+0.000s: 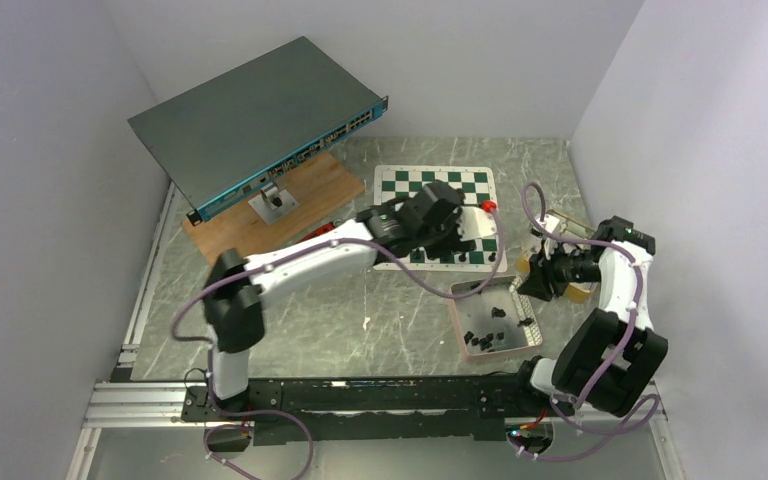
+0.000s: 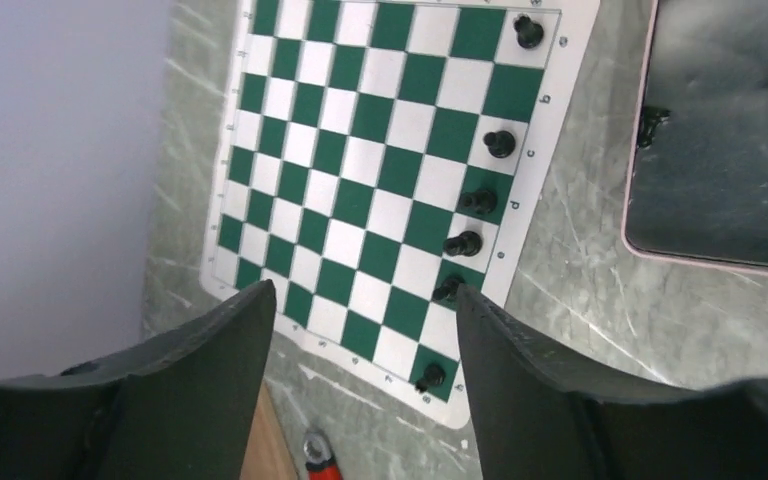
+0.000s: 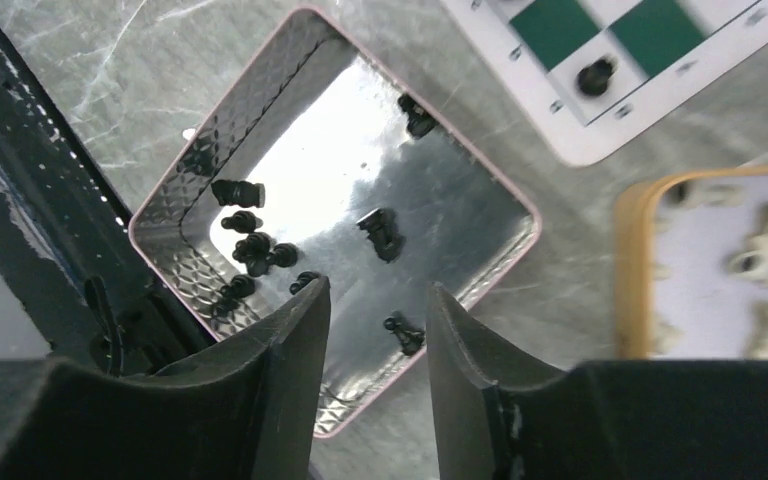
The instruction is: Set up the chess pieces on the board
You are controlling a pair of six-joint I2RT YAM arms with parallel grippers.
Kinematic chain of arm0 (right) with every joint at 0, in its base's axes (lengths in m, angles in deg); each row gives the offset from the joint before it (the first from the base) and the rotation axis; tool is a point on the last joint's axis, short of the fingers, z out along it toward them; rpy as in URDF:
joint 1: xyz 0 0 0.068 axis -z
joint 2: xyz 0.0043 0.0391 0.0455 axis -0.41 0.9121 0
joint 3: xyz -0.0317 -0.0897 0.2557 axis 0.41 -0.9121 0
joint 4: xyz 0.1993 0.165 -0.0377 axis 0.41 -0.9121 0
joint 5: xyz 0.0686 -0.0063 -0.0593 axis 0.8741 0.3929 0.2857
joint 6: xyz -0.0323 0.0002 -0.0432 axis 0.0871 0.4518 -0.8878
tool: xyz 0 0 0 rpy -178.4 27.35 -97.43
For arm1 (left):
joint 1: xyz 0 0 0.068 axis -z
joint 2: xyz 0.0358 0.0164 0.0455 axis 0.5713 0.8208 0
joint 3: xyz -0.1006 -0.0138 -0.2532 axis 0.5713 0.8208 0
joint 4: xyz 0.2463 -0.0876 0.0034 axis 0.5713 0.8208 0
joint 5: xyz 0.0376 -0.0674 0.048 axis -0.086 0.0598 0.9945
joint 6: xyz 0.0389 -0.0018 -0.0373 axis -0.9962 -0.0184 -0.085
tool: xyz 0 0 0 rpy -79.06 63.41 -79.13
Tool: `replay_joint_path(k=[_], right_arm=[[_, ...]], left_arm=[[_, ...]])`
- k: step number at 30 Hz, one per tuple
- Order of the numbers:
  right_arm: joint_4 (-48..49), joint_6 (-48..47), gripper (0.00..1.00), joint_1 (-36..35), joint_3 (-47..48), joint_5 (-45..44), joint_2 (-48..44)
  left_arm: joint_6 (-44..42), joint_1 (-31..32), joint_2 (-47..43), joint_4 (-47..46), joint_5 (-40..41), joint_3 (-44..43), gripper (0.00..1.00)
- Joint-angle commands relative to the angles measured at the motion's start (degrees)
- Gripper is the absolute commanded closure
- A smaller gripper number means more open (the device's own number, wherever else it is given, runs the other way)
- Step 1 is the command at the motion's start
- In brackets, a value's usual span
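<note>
The green and white board [image 1: 435, 185] lies at the back middle; in the left wrist view [image 2: 360, 160] several black chess pieces [image 2: 478, 200] stand in a row along its right edge. My left gripper [image 2: 362, 290] is open and empty, hovering over the board's near corner [image 1: 440, 215]. My right gripper [image 3: 378, 290] is open and empty above the pinkish-rimmed metal tray [image 3: 260, 110], where several black pieces [image 3: 250, 245] lie loose. One piece [image 3: 403, 333] lies between its fingers, below them. The tray also shows in the top view [image 1: 457, 310].
A grey network switch [image 1: 260, 120] sits tilted on a stand over a wooden slab [image 1: 300, 195] at the back left. A red-handled tool [image 1: 489, 206] lies left of the board, by the slab. A yellow-rimmed tray of white pieces [image 3: 750, 250] stands right of the metal tray.
</note>
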Motion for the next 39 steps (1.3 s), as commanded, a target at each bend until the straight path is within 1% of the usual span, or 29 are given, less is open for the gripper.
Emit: replay_joint_path(k=[1,3,4,5,6,8,9,11,12,13,15,17,19,20,21,23,26,28,29,31,34,35,39], right_arm=[[-9.46,-11.92,0.52,-0.47,7.61,6.39,-4.34],[-12.46,-17.57,0.32,-0.92,9.31,9.55,-5.65],[-13.50,-20.29,0.16,-1.13,9.89,11.49,-6.16],[-13.50,-21.39,0.03,-1.42,9.95,13.61,-6.65],[-12.70,-21.69,0.01,-1.80,9.75,16.01,-6.94],[-11.24,-22.48,0.00,-3.92,9.78,19.94,-7.08],[-9.34,-19.12,0.00,-6.46,10.33,20.66,-6.56],[-3.25,-10.59,0.00,-12.27,11.75,19.62,-5.43],[-0.15,-7.59,0.00,-15.95,12.07,18.60,-4.96],[3.31,-3.67,0.00,-18.87,12.15,17.13,-4.71],[12.84,5.87,0.00,-23.96,12.15,12.54,-3.96],[18.61,12.69,0.00,-27.82,13.45,7.01,-1.63],[21.12,17.42,0.00,-31.81,15.86,2.01,1.98],[22.44,19.27,0.01,-33.91,16.90,-0.92,3.73],[23.33,21.88,0.01,-36.63,17.67,-5.69,5.90],[24.46,24.66,0.01,-39.78,18.89,-11.78,8.88],[25.27,28.40,0.03,-41.85,20.56,-17.71,13.17],[26.21,30.12,0.07,-42.07,20.88,-19.97,15.37],[26.71,30.69,0.10,-42.06,20.87,-20.63,16.47],[27.33,31.90,0.16,-42.13,21.09,-21.79,18.85],[27.40,34.89,0.31,-42.09,22.49,-23.15,22.74],[27.28,35.47,0.34,-42.13,22.90,-23.07,23.79],[28.99,37.83,0.39,-42.54,22.38,-22.77,25.52]], left_arm=[[11.72,-0.68,-12.77,-8.10,-1.58,8.40,0.23],[17.20,-1.69,-19.27,-8.80,-3.97,12.19,0.16],[19.83,-2.42,-21.87,-8.44,-5.22,13.80,0.14],[22.59,-3.26,-24.80,-8.30,-6.45,15.69,0.11],[24.75,-4.19,-27.69,-8.22,-7.68,17.28,0.09],[28.34,-6.31,-33.66,-8.09,-11.04,21.14,0.03],[29.76,-7.68,-36.57,-7.75,-12.92,23.74,0.01],[31.73,-10.97,-42.59,-7.08,-17.02,27.32,0.00],[32.07,-13.13,-45.20,-6.44,-19.12,28.90,0.00],[34.16,-16.21,-47.68,-5.79,-20.86,30.38,0.00],[34.33,-20.68,-51.70,-5.21,-24.56,33.68,0.00],[32.12,-23.31,-54.56,-5.68,-26.08,37.62,0.00],[28.49,-23.66,-55.55,-6.87,-26.05,41.34,0.00],[27.71,-23.60,-55.85,-8.27,-25.56,43.32,0.00],[27.23,-23.44,-56.13,-10.09,-24.77,45.86,0.00],[26.23,-23.41,-56.16,-11.78,-23.90,48.12,0.00],[23.56,-23.40,-55.33,-9.47,-20.30,47.50,0.00],[23.40,-23.48,-55.80,-9.26,-16.93,47.81,0.00],[23.33,-23.56,-56.30,-9.52,-16.65,48.13,0.00],[23.29,-23.59,-57.14,-10.26,-16.58,48.90,0.00],[23.69,-23.58,-56.76,-10.29,-17.44,49.01,0.00],[23.74,-23.58,-56.42,-10.08,-17.86,48.80,0.00],[23.66,-23.59,-55.67,-9.62,-19.44,48.40,0.00]])
